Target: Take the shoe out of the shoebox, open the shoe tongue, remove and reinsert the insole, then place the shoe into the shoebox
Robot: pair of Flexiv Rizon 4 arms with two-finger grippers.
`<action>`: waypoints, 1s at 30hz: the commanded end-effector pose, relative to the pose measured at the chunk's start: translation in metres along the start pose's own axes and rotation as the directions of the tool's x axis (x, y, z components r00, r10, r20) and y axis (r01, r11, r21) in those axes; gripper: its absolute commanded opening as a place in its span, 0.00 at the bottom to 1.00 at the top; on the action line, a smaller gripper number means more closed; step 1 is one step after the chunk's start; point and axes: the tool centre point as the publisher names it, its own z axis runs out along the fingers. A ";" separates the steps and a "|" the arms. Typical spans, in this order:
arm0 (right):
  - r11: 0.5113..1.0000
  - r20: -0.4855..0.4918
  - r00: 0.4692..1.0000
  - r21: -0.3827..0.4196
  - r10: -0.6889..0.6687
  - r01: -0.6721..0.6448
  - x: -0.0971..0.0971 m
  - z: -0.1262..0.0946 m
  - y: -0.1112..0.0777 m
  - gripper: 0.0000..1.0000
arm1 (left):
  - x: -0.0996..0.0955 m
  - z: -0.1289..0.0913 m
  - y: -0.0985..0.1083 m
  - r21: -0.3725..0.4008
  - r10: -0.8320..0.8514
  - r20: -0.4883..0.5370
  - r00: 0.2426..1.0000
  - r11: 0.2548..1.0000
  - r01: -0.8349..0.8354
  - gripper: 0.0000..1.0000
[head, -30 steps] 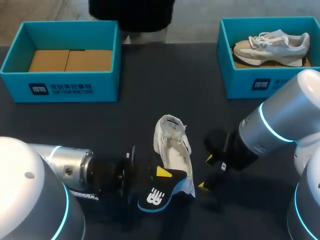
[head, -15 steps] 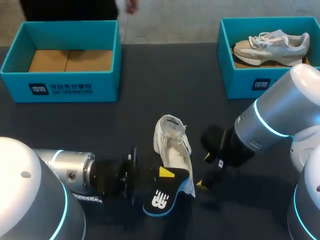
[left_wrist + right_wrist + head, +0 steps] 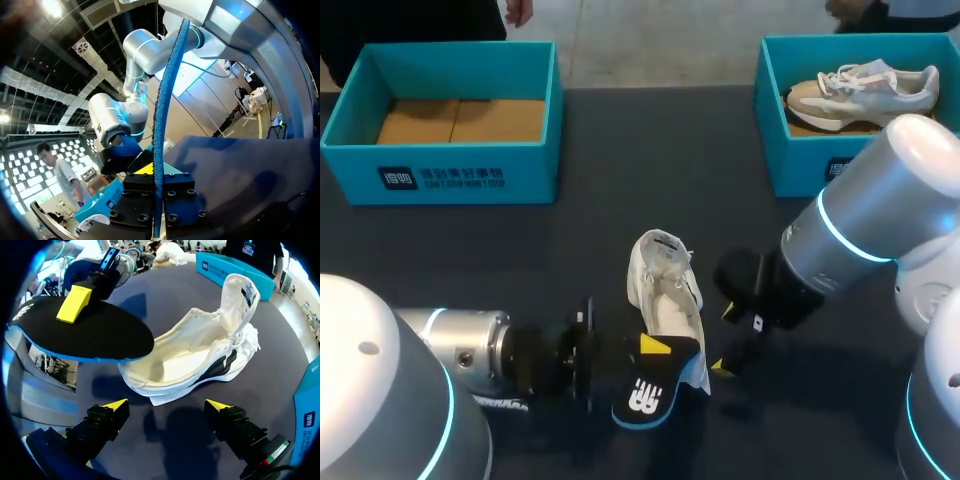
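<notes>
In the head view the left end effector (image 3: 650, 348) is mostly covered by the black insole (image 3: 645, 395) clamped between its fingers, and only one yellow tip is seen. The insole is held at the heel end of the white shoe (image 3: 666, 300), which rests on the dark surface (image 3: 600, 220). The right end effector (image 3: 166, 405) is spread wide beside the shoe, gripping nothing. A teal shoebox (image 3: 440, 170) stands far left. A second teal box (image 3: 800, 170), partly hidden by the right arm, holds another sneaker (image 3: 865, 88).
</notes>
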 end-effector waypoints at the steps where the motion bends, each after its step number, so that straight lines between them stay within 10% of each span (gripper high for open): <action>1: 1.000 0.008 1.000 0.017 -0.005 0.005 0.003 -0.002 0.005 1.00 | 0.002 0.000 -0.001 -0.003 -0.007 0.018 1.000 1.000 0.007 0.00; 30: 1.000 0.008 1.000 0.020 -0.009 0.009 0.003 -0.002 0.006 1.00 | -0.006 0.012 0.005 0.131 -0.073 0.044 0.996 0.989 0.067 0.00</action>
